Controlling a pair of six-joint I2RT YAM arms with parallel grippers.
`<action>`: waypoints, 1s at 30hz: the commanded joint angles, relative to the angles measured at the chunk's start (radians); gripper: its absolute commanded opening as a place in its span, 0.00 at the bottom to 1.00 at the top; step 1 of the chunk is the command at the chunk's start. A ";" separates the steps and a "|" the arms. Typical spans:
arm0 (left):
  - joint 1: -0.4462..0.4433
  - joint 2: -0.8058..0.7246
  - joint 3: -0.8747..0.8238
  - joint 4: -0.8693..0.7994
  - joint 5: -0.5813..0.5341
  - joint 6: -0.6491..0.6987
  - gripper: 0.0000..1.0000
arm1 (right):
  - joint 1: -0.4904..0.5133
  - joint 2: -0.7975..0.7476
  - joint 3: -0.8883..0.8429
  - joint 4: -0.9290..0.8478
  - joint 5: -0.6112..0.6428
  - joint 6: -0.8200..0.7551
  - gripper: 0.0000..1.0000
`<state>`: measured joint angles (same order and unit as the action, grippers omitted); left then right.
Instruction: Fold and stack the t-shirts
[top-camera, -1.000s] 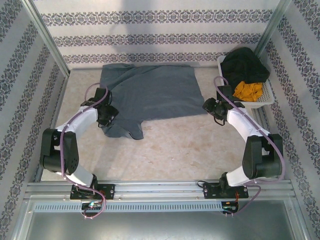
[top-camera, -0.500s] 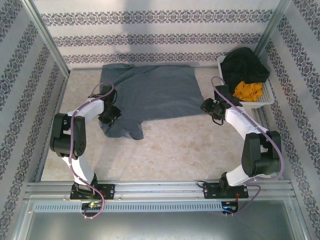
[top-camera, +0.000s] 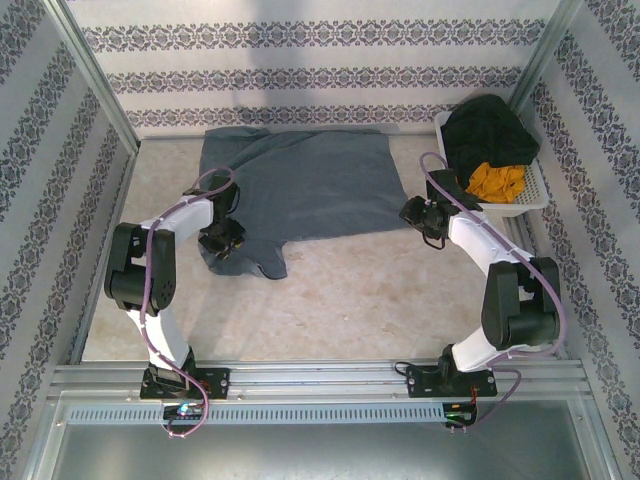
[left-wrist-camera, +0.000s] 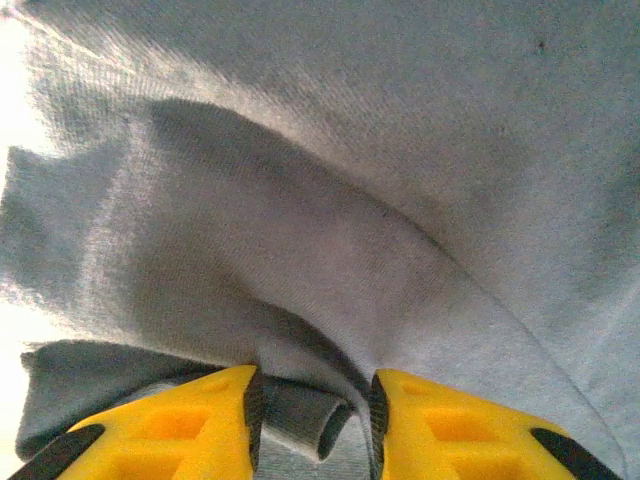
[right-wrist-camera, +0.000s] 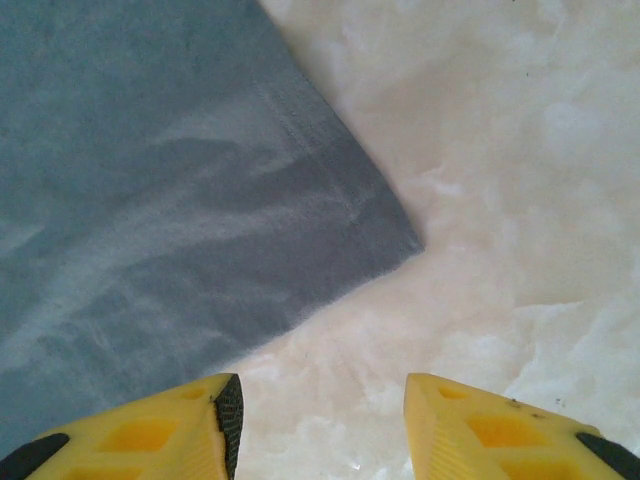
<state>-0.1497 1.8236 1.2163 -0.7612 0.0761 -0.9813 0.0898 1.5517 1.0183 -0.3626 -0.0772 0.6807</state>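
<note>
A slate blue-grey t-shirt (top-camera: 300, 185) lies spread at the back of the table, one sleeve hanging toward the near left. My left gripper (top-camera: 222, 243) sits on that sleeve. In the left wrist view its yellow fingers (left-wrist-camera: 190, 420) stand part open around a bunched fold and rolled hem of the t-shirt (left-wrist-camera: 350, 200), and creases run into the left gripper (left-wrist-camera: 312, 410). My right gripper (top-camera: 412, 212) hovers at the shirt's near right corner. In the right wrist view the right gripper (right-wrist-camera: 322, 420) is open over bare table, with the t-shirt corner (right-wrist-camera: 150, 200) just ahead and to the left.
A white basket (top-camera: 530, 200) stands at the back right, holding a dark garment (top-camera: 485, 130) and an orange one (top-camera: 497, 180). Patterned walls close in the left, back and right sides. The marbled tabletop (top-camera: 360, 290) stretches between the shirt and the arm bases.
The left arm's elbow swung in and upright while its gripper settled onto the sleeve and its jaws narrowed around the cloth. The right gripper crept slightly left toward the shirt corner.
</note>
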 joint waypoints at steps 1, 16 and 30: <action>-0.007 -0.006 -0.012 -0.059 -0.027 0.031 0.32 | 0.013 0.012 0.023 -0.003 -0.001 0.000 0.47; -0.043 -0.040 -0.044 -0.061 -0.016 0.044 0.39 | 0.013 0.026 0.028 -0.007 0.004 0.006 0.46; -0.043 -0.029 -0.038 -0.043 -0.045 0.068 0.32 | 0.014 0.030 0.030 -0.008 0.003 0.010 0.44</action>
<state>-0.1841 1.8133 1.1709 -0.7784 0.0662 -0.9405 0.0902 1.5776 1.0256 -0.3630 -0.0769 0.6823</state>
